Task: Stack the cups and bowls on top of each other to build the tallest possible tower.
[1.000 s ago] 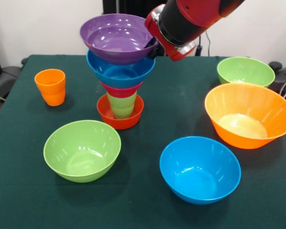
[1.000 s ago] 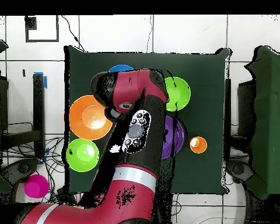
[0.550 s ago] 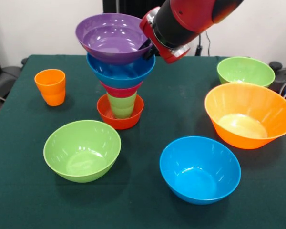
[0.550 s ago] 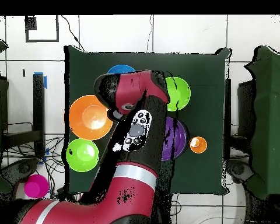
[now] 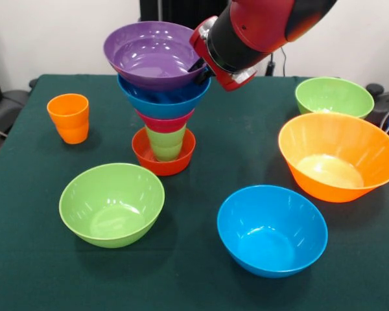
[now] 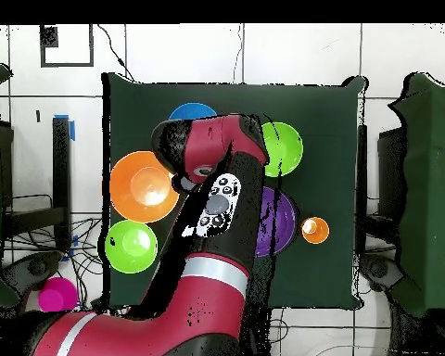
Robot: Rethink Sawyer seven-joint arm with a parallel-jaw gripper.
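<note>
Five pieces make up the tower (image 5: pixel 162 97) near the middle of the green-clothed table (image 5: pixel 201 285): a small red-orange bowl (image 5: pixel 163 155) at the base with an upright light green cup (image 5: pixel 165 142) standing in it, then a pink bowl (image 5: pixel 165 121), a blue bowl (image 5: pixel 163 100) and, uppermost, a purple bowl (image 5: pixel 154 53), each wider than the one beneath, so the column flares upward. The purple bowl sits tilted, its rim lower on the side toward the arm (image 5: pixel 259 29). The arm's red and black end presses against that rim, and the jaws are clamped on it. Every loose vessel is empty and glossy, of smooth plastic: an orange cup (image 5: pixel 69 118) with a stepped waist standing upright well apart from the tower, a lime green bowl (image 5: pixel 111 204) in front of the tower, a second blue bowl (image 5: pixel 272 230), a very large orange bowl (image 5: pixel 339 155) and another lime green bowl (image 5: pixel 334 97) behind it. In the overhead view the arm covers most of the tower, leaving only part of the purple bowl showing. A magenta round object (image 6: pixel 57 296) sits on the floor off the table; what it is cannot be made out.
</note>
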